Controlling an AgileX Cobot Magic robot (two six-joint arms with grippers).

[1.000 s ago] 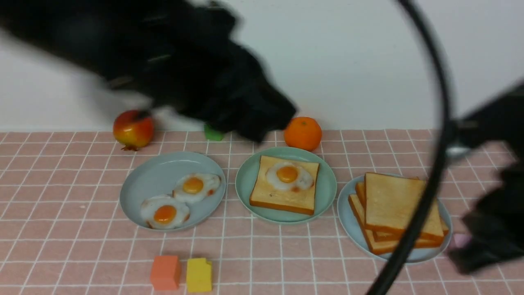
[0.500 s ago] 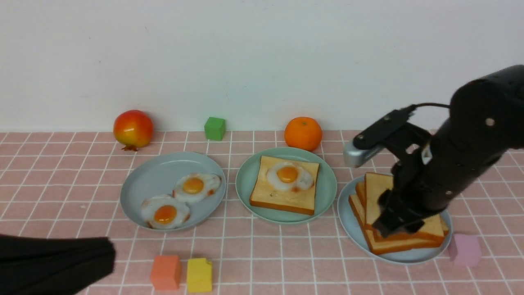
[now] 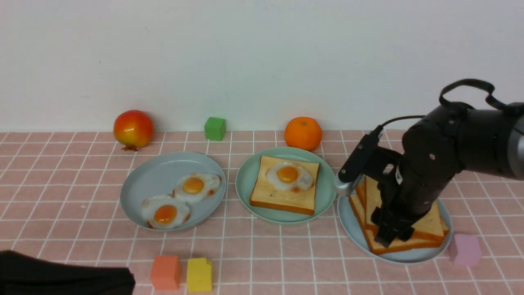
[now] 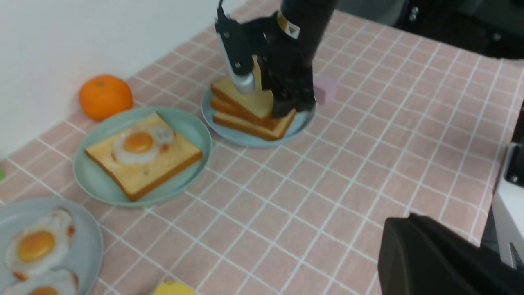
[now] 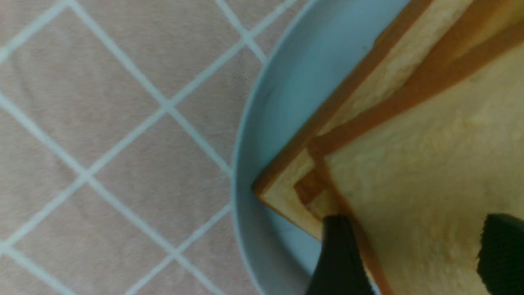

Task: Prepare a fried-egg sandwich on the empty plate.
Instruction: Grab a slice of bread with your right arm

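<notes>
At the table's (image 3: pixel 262 254) right edge, the right gripper (image 3: pixel 394 237) hangs over the toast stack (image 3: pixel 432 227), jaws spread wide and holding nothing, while the mid-table green plate (image 3: pixel 327 188) bears one slice (image 3: pixel 274 198) topped with an egg (image 3: pixel 287 175) and the left gripper (image 3: pixel 118 280) rests closed at the front-left corner.

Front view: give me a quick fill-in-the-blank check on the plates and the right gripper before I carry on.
The toast slice on the mint-green plate carries one fried ___.
The left grey-blue plate holds ___ fried eggs.
The right gripper stands ___ over the toast stack.
Missing words: egg; two; open.
</notes>
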